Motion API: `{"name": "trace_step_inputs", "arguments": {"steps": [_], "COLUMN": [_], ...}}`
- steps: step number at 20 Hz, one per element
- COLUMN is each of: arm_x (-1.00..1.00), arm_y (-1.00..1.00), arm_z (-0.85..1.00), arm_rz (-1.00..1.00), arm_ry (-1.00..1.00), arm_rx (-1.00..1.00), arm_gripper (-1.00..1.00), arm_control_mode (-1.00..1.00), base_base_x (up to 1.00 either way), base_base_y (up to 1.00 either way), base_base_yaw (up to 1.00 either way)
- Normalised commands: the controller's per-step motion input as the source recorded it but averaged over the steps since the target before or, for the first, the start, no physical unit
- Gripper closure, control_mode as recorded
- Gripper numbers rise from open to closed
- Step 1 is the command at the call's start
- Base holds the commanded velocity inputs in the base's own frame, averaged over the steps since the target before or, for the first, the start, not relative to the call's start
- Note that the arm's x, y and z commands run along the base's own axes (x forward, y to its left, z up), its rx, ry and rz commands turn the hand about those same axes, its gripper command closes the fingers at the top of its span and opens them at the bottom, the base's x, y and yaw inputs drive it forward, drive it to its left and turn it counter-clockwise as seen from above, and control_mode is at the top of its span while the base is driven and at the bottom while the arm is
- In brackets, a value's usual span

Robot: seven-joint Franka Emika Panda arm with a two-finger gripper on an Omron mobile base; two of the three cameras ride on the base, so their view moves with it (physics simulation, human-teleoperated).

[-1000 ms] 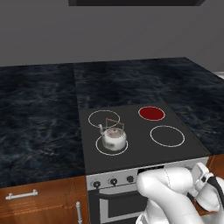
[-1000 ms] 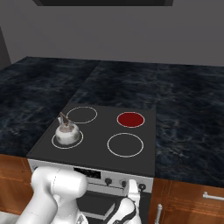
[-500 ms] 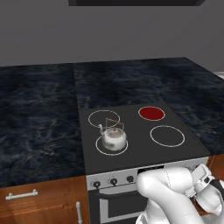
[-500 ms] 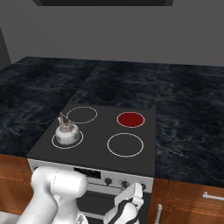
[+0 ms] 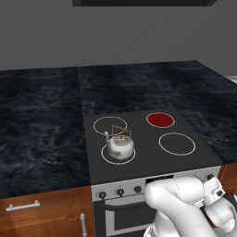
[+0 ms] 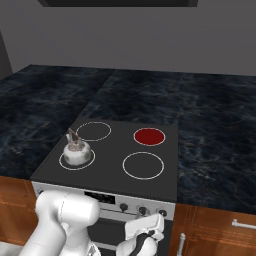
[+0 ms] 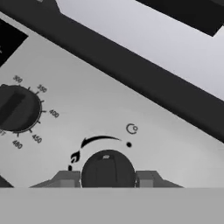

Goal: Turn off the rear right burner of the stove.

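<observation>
The rear right burner (image 5: 160,119) (image 6: 149,136) glows as a red disc on the black glass stove (image 5: 143,162) (image 6: 107,172). In the hand view a small dark knob (image 7: 107,168) on the silver front panel (image 7: 175,144) sits between my two fingertips (image 7: 65,178), which stand against its sides. My gripper (image 7: 107,179) is shut on this knob. A flame mark and a curved arrow are printed above it. My white hand (image 6: 145,229) is pressed to the right end of the panel, under the right-hand knobs (image 6: 161,213).
A metal kettle (image 5: 120,146) (image 6: 76,151) stands on the front left zone. A dial (image 7: 17,107) with temperature numbers is left of the held knob. Brown cabinets (image 6: 220,230) flank the oven, and dark stone counter (image 5: 41,120) surrounds the stove.
My hand has rolled a little at the panel's right end while staying at the knob. The rear right burner is red throughout, and the kettle has not moved.
</observation>
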Motion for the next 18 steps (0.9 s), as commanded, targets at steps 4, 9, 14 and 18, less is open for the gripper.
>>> {"name": "trace_step_inputs", "arguments": {"steps": [4, 9, 14, 18], "arm_x": [0.14, 0.18, 0.26, 0.29], "arm_y": [0.31, 0.24, 0.26, 0.24], "arm_z": [0.2, 0.21, 0.22, 0.25], "arm_rz": [-0.05, -0.09, -0.1, -0.1], "arm_ry": [0.0, 0.0, 0.0, 0.0], "arm_rx": [0.4, 0.42, 0.43, 0.43], "arm_gripper": [1.0, 1.0, 1.0, 1.0], "arm_control_mode": [-1.0, -1.0, -1.0, -1.0], "base_base_x": [0.0, 0.0, 0.0, 0.0], "base_base_y": [0.0, 0.0, 0.0, 0.0], "base_base_yaw": [0.0, 0.0, 0.0, 0.0]}}
